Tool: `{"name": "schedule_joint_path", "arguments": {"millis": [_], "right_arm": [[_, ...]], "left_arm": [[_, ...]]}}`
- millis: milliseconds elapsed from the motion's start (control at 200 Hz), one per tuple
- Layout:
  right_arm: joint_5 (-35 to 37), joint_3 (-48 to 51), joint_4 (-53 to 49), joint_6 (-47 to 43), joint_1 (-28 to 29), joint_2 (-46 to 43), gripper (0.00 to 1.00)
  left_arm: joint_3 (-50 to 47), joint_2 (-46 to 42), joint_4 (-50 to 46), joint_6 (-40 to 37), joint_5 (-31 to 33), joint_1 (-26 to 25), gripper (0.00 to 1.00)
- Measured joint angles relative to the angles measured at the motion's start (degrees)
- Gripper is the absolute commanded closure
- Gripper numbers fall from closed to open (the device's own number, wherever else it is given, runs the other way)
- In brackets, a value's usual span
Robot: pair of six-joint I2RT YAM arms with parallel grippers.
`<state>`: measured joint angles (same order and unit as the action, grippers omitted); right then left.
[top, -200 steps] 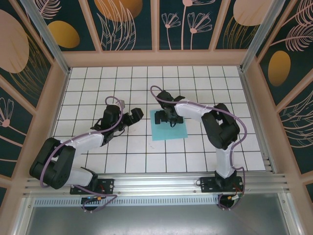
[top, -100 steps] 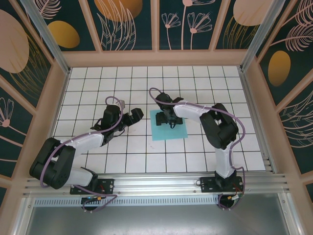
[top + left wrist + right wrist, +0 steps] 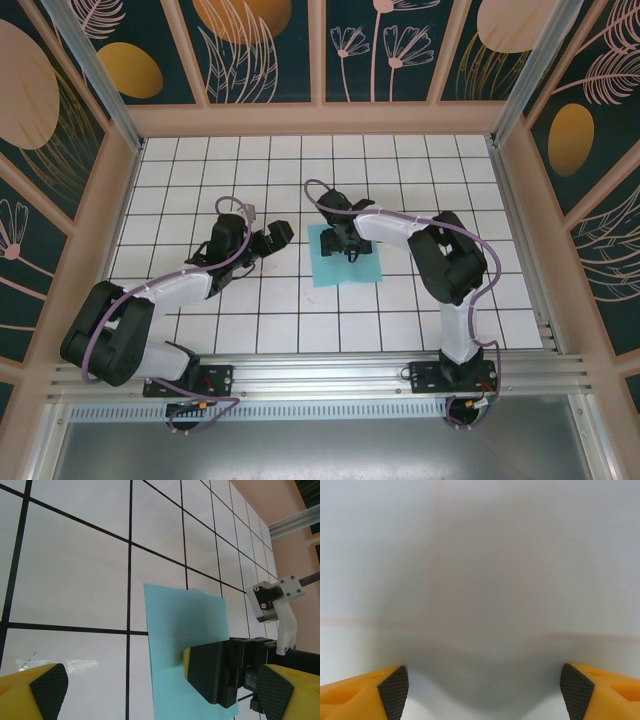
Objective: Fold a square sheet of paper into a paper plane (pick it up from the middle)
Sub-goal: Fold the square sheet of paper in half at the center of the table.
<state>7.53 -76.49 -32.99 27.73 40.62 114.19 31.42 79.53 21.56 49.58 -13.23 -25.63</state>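
The thin turquoise square sheet of paper [image 3: 352,272] lies flat on the white gridded counter [image 3: 200,160]. The right claw [image 3: 345,245], spread wide, presses its middle. The left claw [image 3: 272,240] hangs wide open at its 9 o'clock. No fold made yet.

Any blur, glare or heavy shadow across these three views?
Top external: sharp, evenly lit. Left wrist: crisp on the square sheet of paper, which carries a soft shadow; faint glare on the table at lower left. Right wrist: soft, washed-out, a grey shadow mid-frame.
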Motion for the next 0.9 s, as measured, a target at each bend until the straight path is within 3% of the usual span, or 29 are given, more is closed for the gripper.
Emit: {"name": "schedule_joint_path", "arguments": {"millis": [90, 160, 400, 490, 711, 901], "right_arm": [[0.0, -0.1, 0.0, 0.1, 0.0, 0.0, 0.29], [0.0, -0.2, 0.0, 0.3, 0.0, 0.0, 0.42], [-0.2, -0.2, 0.0, 1.0, 0.0, -0.2, 0.54], [-0.9, -0.2, 0.1, 1.0, 0.0, -0.8, 0.63], [-4.4, 0.8, 2.2, 1.3, 0.0, -7.0, 0.63], [-13.4, 5.7, 11.2, 3.4, -0.5, -15.0, 0.61]], "left_arm": [[0.0, 0.0, 0.0, 0.0, 0.0, 0.0, 0.01], [0.1, 0.0, -0.2, 0.0, 0.0, 0.0, 0.01], [0.1, 0.0, -0.9, 0.0, 0.0, 0.0, 0.02], [0.1, 0.0, -0.9, 0.0, 0.0, 0.0, 0.02], [0.1, 0.0, -1.3, 0.0, 0.0, 0.0, 0.02], [0.1, -1.6, -1.9, 0.0, 0.1, 0.0, 0.02]]}}
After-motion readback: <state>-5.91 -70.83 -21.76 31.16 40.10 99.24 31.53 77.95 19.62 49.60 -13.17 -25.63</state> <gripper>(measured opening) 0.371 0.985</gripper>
